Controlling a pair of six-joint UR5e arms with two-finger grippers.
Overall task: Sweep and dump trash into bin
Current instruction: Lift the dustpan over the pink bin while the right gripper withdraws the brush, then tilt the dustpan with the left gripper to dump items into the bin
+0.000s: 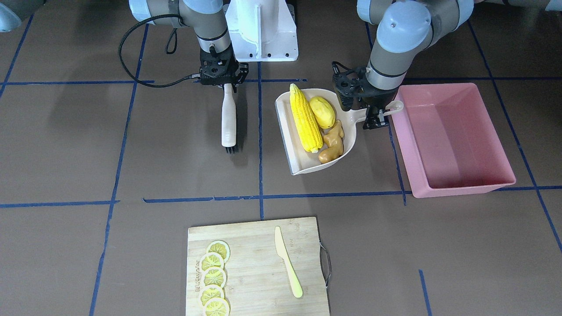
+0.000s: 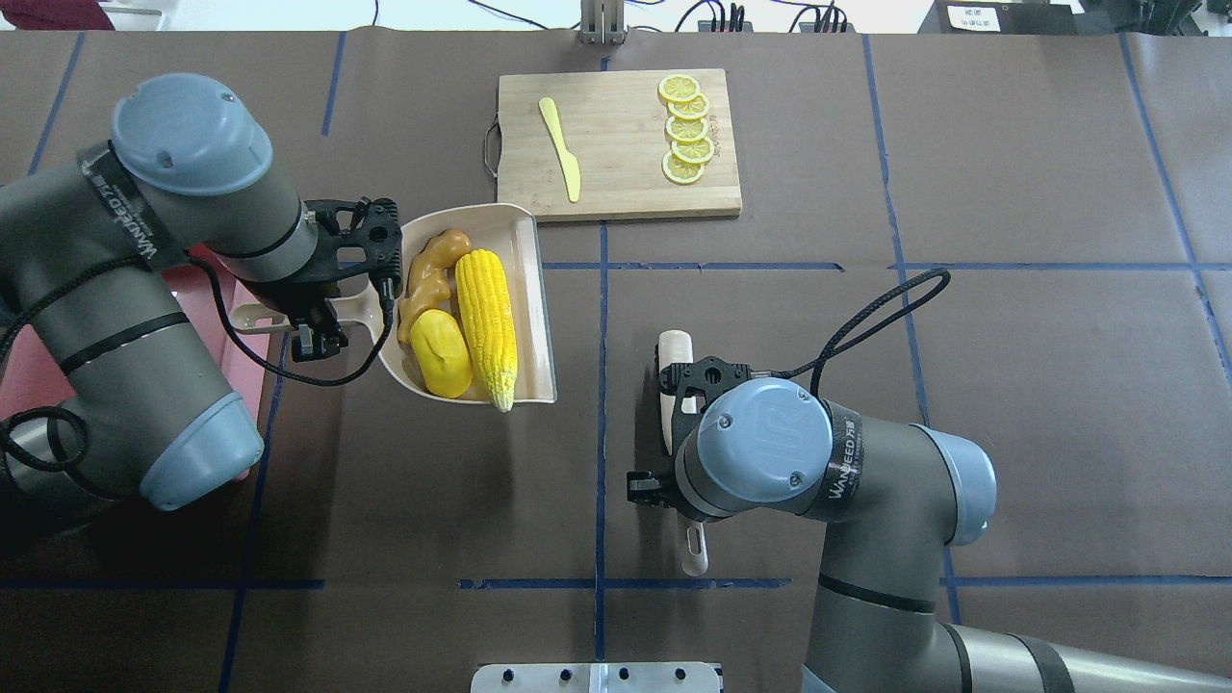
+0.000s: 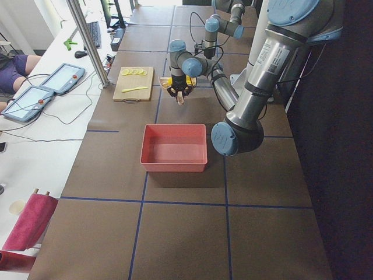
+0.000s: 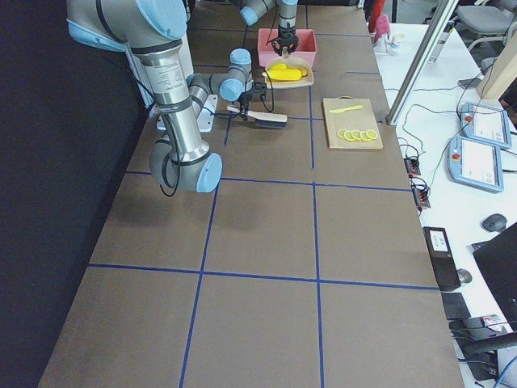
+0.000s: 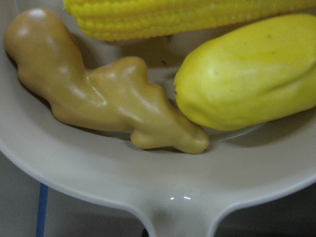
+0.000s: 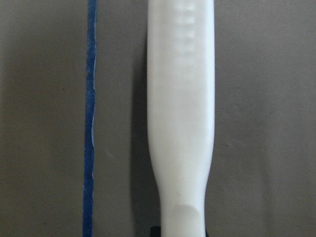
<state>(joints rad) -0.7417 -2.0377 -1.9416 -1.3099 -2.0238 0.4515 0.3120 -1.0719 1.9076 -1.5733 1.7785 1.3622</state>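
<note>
The beige dustpan (image 1: 284, 119) holds the trash: a long yellow corn cob (image 1: 304, 117), a yellow potato-like lump (image 1: 322, 112) and a tan ginger root (image 1: 333, 142). My left gripper (image 1: 376, 115) is shut on the dustpan's handle, right beside the pink bin (image 1: 452, 131). The left wrist view shows the ginger (image 5: 98, 94), the lump (image 5: 252, 79) and the corn (image 5: 187, 17) close up in the pan. My right gripper (image 1: 225, 81) is shut on the handle of a white brush (image 1: 228, 118), bristles down on the table. In the overhead view my left arm hides most of the bin (image 2: 29, 371).
A wooden cutting board (image 1: 259, 263) lies on the far side of the table from the robot, with lemon slices (image 1: 214, 276) and a pale yellow knife (image 1: 287, 263) on it. The robot's white base (image 1: 261, 30) stands between the arms.
</note>
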